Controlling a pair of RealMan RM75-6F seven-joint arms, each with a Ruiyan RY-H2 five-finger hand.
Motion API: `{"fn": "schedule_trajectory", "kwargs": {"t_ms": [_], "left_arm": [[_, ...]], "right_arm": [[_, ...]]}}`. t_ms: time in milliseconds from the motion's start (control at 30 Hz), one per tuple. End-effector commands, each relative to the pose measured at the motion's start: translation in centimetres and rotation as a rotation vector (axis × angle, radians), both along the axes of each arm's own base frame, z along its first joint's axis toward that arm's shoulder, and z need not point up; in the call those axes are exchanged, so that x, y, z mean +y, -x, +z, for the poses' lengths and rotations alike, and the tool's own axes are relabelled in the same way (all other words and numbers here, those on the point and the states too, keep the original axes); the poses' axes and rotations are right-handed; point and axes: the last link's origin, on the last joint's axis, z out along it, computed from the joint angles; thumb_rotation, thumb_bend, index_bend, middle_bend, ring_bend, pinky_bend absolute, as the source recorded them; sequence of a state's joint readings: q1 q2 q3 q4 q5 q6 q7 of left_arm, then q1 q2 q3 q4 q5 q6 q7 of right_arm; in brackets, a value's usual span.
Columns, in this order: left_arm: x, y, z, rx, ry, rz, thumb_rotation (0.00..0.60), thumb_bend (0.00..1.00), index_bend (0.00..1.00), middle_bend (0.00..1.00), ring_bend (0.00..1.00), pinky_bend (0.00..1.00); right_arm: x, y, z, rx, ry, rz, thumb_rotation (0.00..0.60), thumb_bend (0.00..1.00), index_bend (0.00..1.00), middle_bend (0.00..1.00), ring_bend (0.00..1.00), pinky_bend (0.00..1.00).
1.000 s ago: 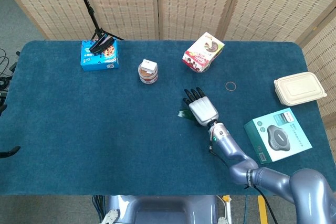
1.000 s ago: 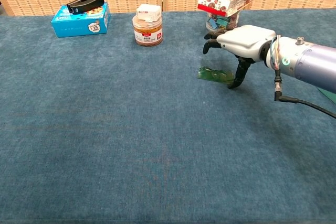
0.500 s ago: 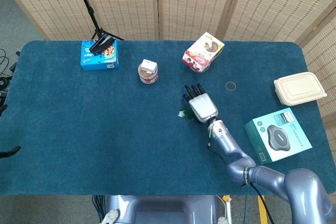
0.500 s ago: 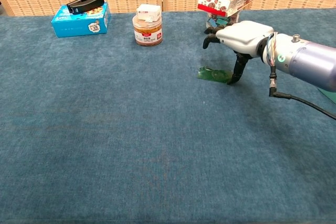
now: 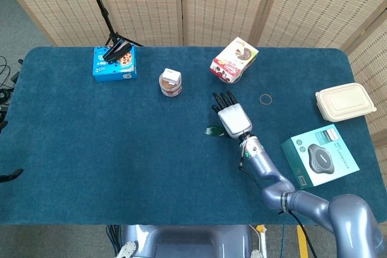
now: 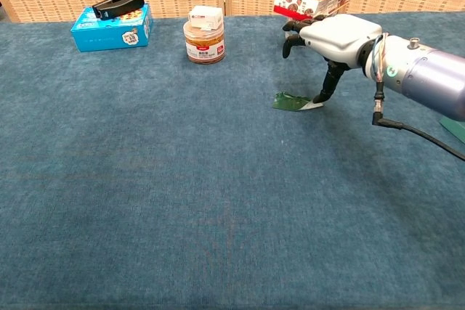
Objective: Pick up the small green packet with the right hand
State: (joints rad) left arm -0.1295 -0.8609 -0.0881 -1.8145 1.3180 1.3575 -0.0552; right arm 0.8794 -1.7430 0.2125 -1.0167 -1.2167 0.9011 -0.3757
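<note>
The small green packet (image 6: 290, 102) lies flat on the blue table cloth, right of centre; in the head view the packet (image 5: 213, 130) peeks out at the left side of the hand. My right hand (image 6: 338, 34) hovers just above and to the right of it, fingers stretched forward and apart. Only the thumb tip reaches down to the packet's right end, and nothing is held. From the head camera the right hand (image 5: 233, 118) shows palm down. Only the left hand's fingertips show, at the left edge of the head view.
Behind the hand stands a tilted snack box (image 5: 234, 58) on a container. A jar (image 5: 171, 83) and a blue box (image 5: 114, 63) with a black clip sit further left. A rubber ring (image 5: 265, 98), a lidded food tray (image 5: 344, 101) and a teal carton (image 5: 320, 155) lie to the right.
The right hand has lifted and shifted slightly toward the far side of the table. The green packet stays on the cloth in the same spot.
</note>
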Motion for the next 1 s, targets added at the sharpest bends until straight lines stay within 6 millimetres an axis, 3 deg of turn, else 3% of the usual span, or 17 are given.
{"fn": "schedule_trajectory", "kwargs": {"t_ms": [33,167,500,700,1000], "left_arm": [[-0.01,-0.01,0.0,-0.001,0.0,-0.001,0.6,0.08,0.0,0.0,0.0,0.0],[-0.03,-0.01,-0.01,-0.001,0.0,-0.001,0.6,0.08,0.0,0.0,0.0,0.0],[-0.01,0.0,0.0,-0.001,-0.001,-0.001,0.6,0.08,0.0,0.0,0.0,0.0],[0.0,0.0,0.02,-0.002,-0.002,-0.002,0.6,0.08,0.0,0.0,0.0,0.0],[-0.03,0.04,0.09,-0.004,-0.003,-0.002,0.6,0.08,0.0,0.0,0.0,0.0]], "right_arm": [[0.24,0.13,-0.02,0.007,-0.021,0.002,0.6,0.0,0.26,0.0,0.0,0.0],[0.32,0.32,0.01,0.018,-0.037,-0.002,0.6,0.01,0.3,0.0,0.0,0.0],[0.32,0.54,-0.14,0.013,-0.076,-0.022,0.6,0.25,0.36,0.0,0.0,0.0],[0.33,0.53,-0.2,0.012,-0.08,-0.025,0.6,0.33,0.39,0.0,0.0,0.0],[0.47,0.59,-0.48,0.015,-0.095,-0.028,0.6,0.36,0.41,0.0,0.0,0.0]]}}
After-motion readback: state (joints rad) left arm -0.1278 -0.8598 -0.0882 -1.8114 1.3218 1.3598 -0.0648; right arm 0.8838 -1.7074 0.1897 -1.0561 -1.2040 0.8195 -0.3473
